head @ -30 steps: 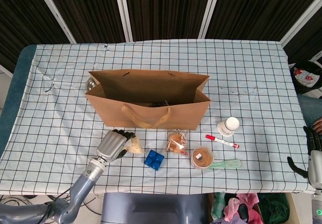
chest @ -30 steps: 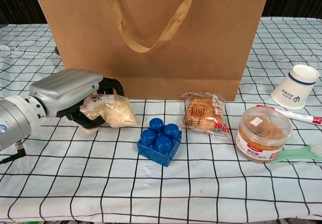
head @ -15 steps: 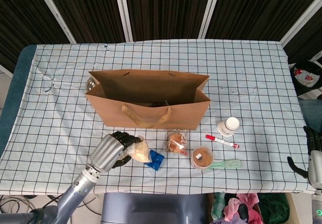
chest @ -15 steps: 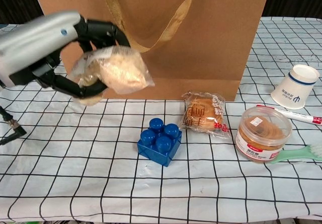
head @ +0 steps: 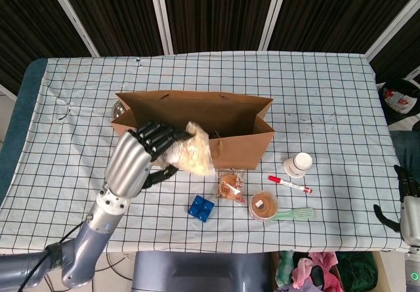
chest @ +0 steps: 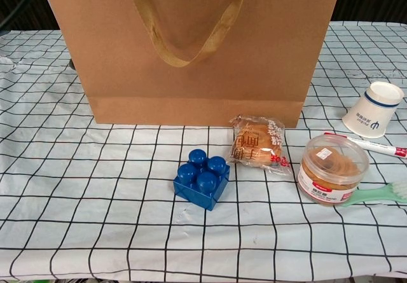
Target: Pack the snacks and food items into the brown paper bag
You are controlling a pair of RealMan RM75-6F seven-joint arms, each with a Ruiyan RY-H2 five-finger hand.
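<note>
My left hand is raised in front of the brown paper bag, near its front rim, and grips a clear packet of pale snack. The bag stands open at mid-table and fills the top of the chest view as the brown paper bag. On the cloth in front lie a wrapped pastry, wrapped pastry, and a lidded tub of brown food, tub. My right hand hangs at the far right edge, holding nothing that I can see.
A blue toy brick, blue toy brick sits in front of the bag. Right of it are a white cup, a red-capped marker and a green brush. A metal object peeks out behind the bag's left end.
My left hand has lifted the snack packet off the cloth and carried it up toward the bag's rim, leaving the chest view. The right hand has stayed put.
</note>
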